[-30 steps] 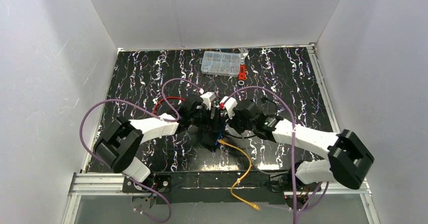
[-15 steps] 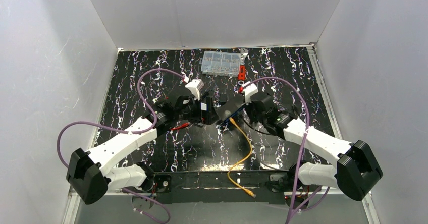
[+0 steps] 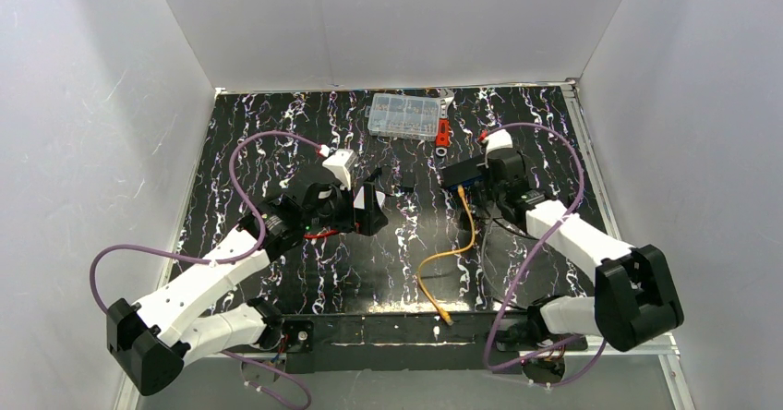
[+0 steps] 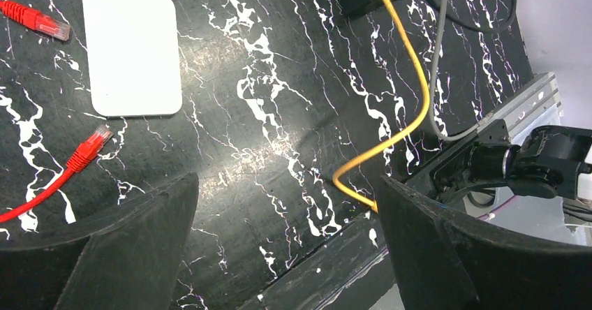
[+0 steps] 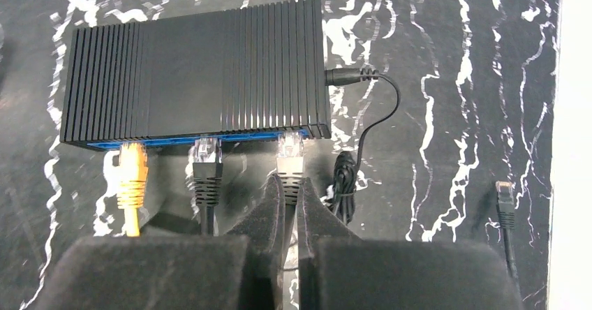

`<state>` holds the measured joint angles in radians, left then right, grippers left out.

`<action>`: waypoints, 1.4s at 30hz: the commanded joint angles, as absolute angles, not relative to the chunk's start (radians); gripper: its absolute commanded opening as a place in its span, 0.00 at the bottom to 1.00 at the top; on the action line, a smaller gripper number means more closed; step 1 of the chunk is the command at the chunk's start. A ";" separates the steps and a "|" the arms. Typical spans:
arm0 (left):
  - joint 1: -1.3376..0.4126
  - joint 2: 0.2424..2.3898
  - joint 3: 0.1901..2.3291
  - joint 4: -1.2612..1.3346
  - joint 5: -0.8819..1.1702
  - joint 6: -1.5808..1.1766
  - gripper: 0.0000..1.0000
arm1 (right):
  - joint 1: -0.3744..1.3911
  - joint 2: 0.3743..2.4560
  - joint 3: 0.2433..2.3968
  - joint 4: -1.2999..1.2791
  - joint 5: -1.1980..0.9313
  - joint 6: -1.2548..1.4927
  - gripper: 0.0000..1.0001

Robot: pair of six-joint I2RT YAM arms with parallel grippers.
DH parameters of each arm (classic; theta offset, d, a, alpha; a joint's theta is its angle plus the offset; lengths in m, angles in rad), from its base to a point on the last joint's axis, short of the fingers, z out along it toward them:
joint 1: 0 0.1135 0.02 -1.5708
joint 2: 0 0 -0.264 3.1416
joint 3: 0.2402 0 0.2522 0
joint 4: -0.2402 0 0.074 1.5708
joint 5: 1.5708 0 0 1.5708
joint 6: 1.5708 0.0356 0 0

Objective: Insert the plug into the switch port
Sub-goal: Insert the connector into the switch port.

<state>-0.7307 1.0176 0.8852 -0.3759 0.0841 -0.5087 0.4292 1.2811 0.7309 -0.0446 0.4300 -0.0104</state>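
Plug (image 5: 132, 159) seated in switch port (image 5: 132, 144), still held in right claw (image 5: 285, 193)

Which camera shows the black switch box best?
The right wrist view: the switch box sits large in frame, with its blue port edge and the seated orange plug clear. The top view shows it small and distant. The left wrist view barely catches it, if at all.

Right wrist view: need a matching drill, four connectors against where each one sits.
Things:
1 orange plug
2 seated black plug
3 grey plug
4 loose black plug

Places, as seen in this view:
A on the table, right of the switch
B rightmost filled port
C leftmost filled port
D middle filled port

Pairs: 1-C, 2-D, 3-B, 4-A
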 commanded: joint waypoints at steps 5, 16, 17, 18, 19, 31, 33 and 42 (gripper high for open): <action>-0.735 1.002 0.875 -0.402 0.087 -0.500 0.98 | 0.268 1.407 0.855 0.107 0.452 0.044 0.01; -0.736 1.004 0.870 -0.408 0.083 -0.502 0.98 | 0.129 1.676 1.084 0.039 0.443 0.041 0.01; -0.736 1.003 0.869 -0.408 0.081 -0.502 0.98 | 0.117 1.697 1.106 0.027 0.438 0.044 0.01; -0.736 1.003 0.868 -0.408 0.078 -0.503 0.98 | 0.108 1.720 1.131 0.009 0.434 0.047 0.01; -0.736 1.003 0.866 -0.408 0.075 -0.503 0.98 | 0.097 1.742 1.155 -0.009 0.424 0.047 0.01; -0.734 1.007 0.862 -0.409 0.070 -0.506 0.98 | 0.014 1.887 1.363 -0.207 0.280 0.092 0.36; -0.735 1.006 0.862 -0.415 0.066 -0.504 0.98 | 0.012 1.883 1.370 -0.216 0.276 0.097 0.41; -0.734 0.997 0.866 -0.422 0.053 -0.500 0.98 | 0.011 1.707 1.334 -0.203 0.132 0.112 0.50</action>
<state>-0.7307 1.0178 0.8621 -0.4017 0.0764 -0.5091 0.0132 1.8550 1.3331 -0.2369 0.2357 0.0934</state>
